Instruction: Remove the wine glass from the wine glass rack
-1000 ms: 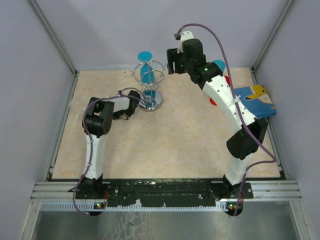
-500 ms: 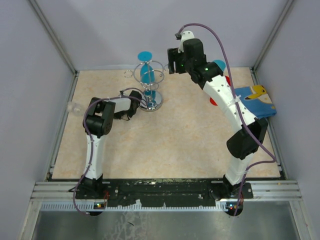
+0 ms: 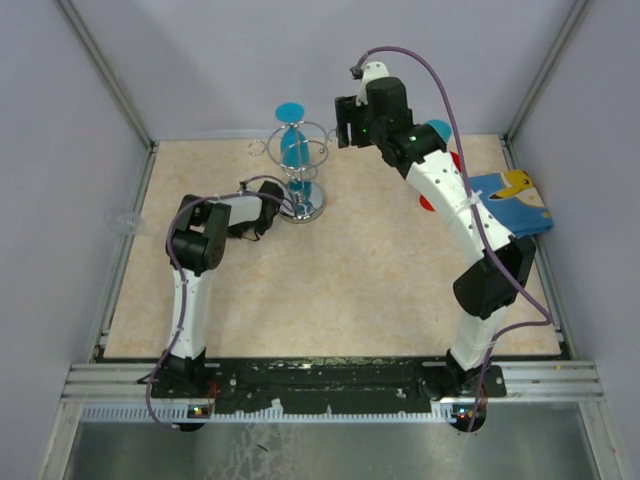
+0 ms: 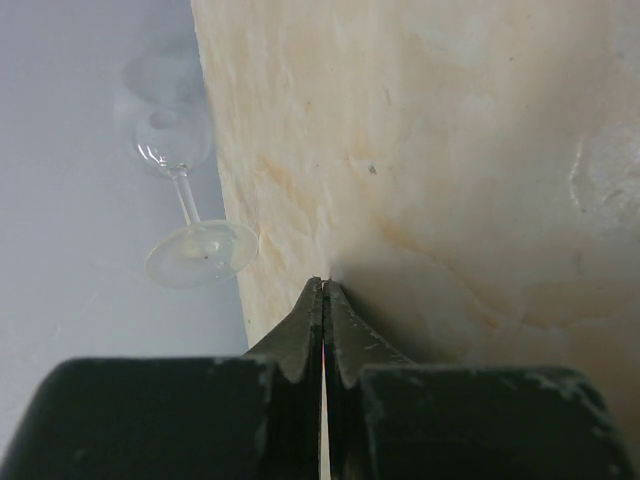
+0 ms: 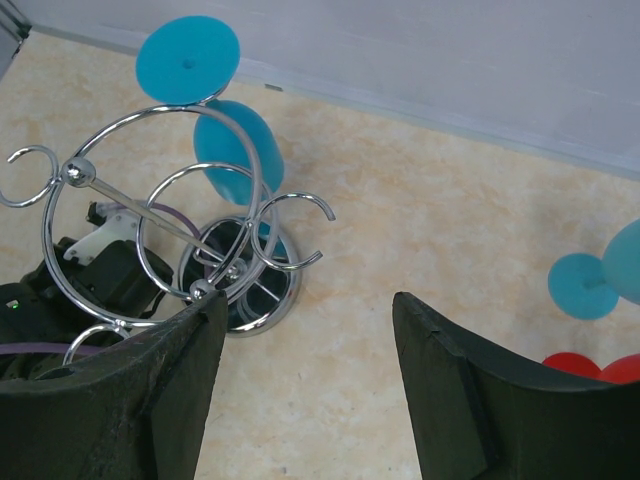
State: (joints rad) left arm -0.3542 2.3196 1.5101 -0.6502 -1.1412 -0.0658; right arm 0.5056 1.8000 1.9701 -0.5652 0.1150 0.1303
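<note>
Stemware, one blue wine glass (image 5: 232,150), hangs foot-up in the wine glass rack (image 5: 272,298) near the table's (image 3: 350,270) far edge. It is likely light, slick and fragile, best held by the stem. The left gripper's (image 4: 323,287) fingers are pressed together; the right gripper's (image 5: 305,305) are spread.

Shiny silver wine glass rack (image 3: 310,208), turquoise wine glass (image 5: 235,145). Clear, colourless wine glass (image 4: 172,142). Beige desk (image 3: 350,290), faint mottled marbling.

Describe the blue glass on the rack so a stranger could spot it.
On the beige table, find the shiny wire rack near the back edge. The blue wine glass hangs upside down in its loops, foot on top. The other blue glass, farther right, is off the rack.
</note>
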